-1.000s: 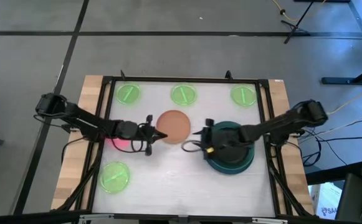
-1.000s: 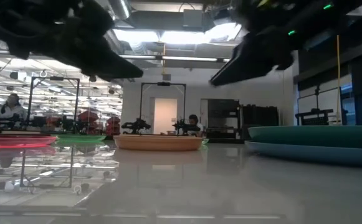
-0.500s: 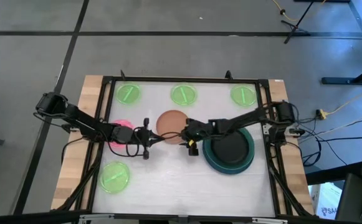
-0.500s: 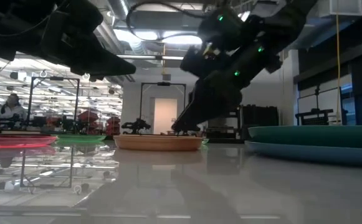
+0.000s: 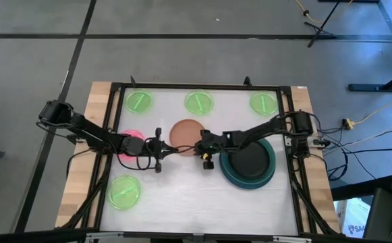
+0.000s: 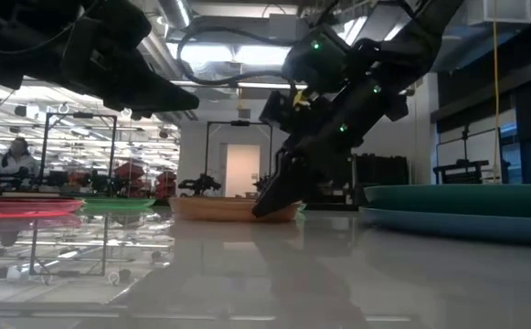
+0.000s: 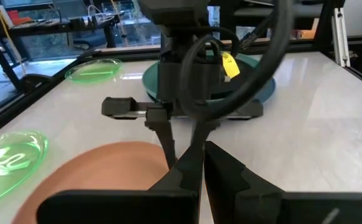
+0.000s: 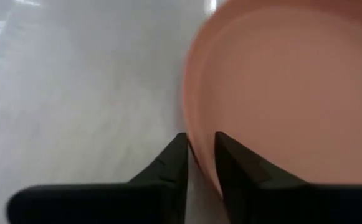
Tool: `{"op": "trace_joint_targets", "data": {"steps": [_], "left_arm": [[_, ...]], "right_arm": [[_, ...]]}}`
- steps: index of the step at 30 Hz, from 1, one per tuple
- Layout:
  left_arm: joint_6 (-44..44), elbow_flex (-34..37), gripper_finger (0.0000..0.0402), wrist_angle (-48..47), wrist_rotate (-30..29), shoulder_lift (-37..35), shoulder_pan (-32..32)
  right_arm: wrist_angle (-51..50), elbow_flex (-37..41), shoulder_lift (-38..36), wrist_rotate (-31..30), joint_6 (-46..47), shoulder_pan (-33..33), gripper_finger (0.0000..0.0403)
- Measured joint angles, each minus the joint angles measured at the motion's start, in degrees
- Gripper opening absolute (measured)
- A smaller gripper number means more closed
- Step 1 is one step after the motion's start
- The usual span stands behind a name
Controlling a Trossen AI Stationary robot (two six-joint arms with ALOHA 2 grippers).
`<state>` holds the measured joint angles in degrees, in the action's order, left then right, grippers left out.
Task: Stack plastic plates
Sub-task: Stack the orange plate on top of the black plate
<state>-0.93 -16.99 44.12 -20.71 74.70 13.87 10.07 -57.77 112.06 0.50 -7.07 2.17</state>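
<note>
Two grippers meet at the tan-orange plate (image 5: 185,135) in the frame's centre: the right gripper (image 5: 200,143) has its fingers (image 8: 179,163) narrowly apart astride the plate's rim, seemingly pinching it. The left gripper (image 5: 171,147) hovers at the plate's opposite edge, fingers together, beside the pink plate (image 5: 129,142)

white table (image 5: 182,196), plastic plates (image 5: 125,192) scattered

Open tabletop (image 5: 175,196) between lime plate (image 5: 124,192) and plate stack (image 5: 249,163).
</note>
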Motion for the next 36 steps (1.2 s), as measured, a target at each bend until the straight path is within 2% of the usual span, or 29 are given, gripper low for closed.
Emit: {"op": "trace_joint_targets", "data": {"steps": [7,12,19,23,28,36], "left_arm": [[0.0,0.0,0.0009,-0.31,-0.02,0.0,-0.02],[-0.02,-0.02,0.0009,-0.43,-0.09,-0.02,0.24],[-0.31,0.0,0.0009,-1.31,0.07,-0.02,0.42],[-0.39,-0.02,0.0009,-1.04,0.11,-0.02,0.39],[-0.42,-0.02,0.0009,-0.99,0.13,-0.02,0.39],[-0.55,-0.02,0.0009,-0.99,0.18,-0.02,0.39]], "right_arm": [[-1.47,-0.81,-0.03,-1.12,-3.65,0.15,0.0008],[-7.62,-2.5,-3.36,-6.63,-4.2,2.61,0.0011],[-17.72,-2.74,-13.59,-13.75,-3.06,8.83,0.0006],[-25.79,-2.74,-20.53,-17.38,1.16,12.59,0.0002],[-37.16,-2.74,-27.91,-18.97,9.98,17.86,0.0004],[-52.4,-2.56,-33.32,-19.42,26.93,27.47,0.0002]]}}
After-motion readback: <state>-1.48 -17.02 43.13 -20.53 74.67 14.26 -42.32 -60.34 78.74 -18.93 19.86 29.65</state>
